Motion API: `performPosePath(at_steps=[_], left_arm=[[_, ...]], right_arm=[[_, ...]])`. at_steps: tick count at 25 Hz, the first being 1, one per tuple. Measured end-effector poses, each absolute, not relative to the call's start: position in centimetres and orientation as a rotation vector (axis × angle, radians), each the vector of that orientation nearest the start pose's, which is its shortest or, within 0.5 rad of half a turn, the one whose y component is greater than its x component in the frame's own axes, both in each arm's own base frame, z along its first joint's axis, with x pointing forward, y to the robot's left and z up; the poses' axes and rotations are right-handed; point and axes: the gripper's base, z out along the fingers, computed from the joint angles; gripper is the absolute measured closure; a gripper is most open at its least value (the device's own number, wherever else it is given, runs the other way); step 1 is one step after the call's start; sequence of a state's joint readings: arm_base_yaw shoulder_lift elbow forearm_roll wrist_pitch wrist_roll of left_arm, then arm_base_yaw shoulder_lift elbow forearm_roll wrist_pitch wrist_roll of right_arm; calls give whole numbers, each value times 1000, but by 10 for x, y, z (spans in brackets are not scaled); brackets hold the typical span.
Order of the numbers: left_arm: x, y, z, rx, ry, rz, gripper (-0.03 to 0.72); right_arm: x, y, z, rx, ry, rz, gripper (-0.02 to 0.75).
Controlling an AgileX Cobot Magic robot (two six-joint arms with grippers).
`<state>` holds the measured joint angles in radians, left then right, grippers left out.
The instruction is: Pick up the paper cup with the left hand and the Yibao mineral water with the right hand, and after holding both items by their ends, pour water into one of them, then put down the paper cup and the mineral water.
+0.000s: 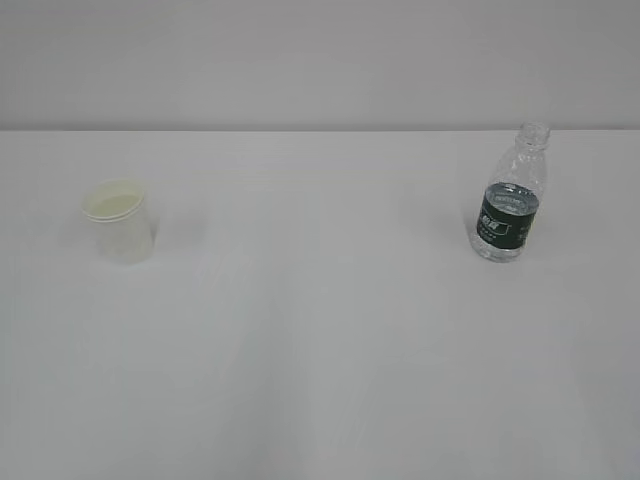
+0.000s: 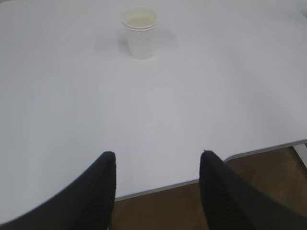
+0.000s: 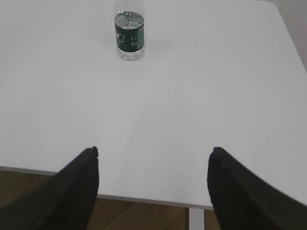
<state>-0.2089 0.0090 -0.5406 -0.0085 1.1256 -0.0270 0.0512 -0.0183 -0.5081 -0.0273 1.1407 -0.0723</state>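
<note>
A small white paper cup (image 1: 120,220) stands upright on the left of the white table (image 1: 320,340); the left wrist view has the paper cup (image 2: 140,32) far ahead. The Yibao mineral water (image 1: 510,198), a clear capless bottle with a dark green label, stands upright on the right; the right wrist view shows the bottle (image 3: 129,32) far ahead. My left gripper (image 2: 157,155) hangs open over the table's near edge, nothing between its black fingers. My right gripper (image 3: 153,151) is open too, wider, also at the near edge. Neither arm appears in the exterior view.
The near table edge (image 2: 158,188) runs just under both grippers, with brown floor (image 2: 163,211) below. A white table leg (image 3: 195,219) shows under the edge in the right wrist view. A pale wall (image 1: 320,60) stands behind the table.
</note>
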Motion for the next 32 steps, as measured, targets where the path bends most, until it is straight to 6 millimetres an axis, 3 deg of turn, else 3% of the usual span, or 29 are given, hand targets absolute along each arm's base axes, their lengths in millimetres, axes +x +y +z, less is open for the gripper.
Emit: performPosePath(at_steps=[26,29,32], left_arm=[[-6,1,279,188,2064,-145,331],[-6,1,279,188,2066,-145,286],[-6,1,279,188,2066,-145,141]], right_arm=[[-12,-3,273,-126,2094,-50,205],[-12,-3,273,-126,2094,-50,204],[-12,-3,273,-126,2094,-50,167]])
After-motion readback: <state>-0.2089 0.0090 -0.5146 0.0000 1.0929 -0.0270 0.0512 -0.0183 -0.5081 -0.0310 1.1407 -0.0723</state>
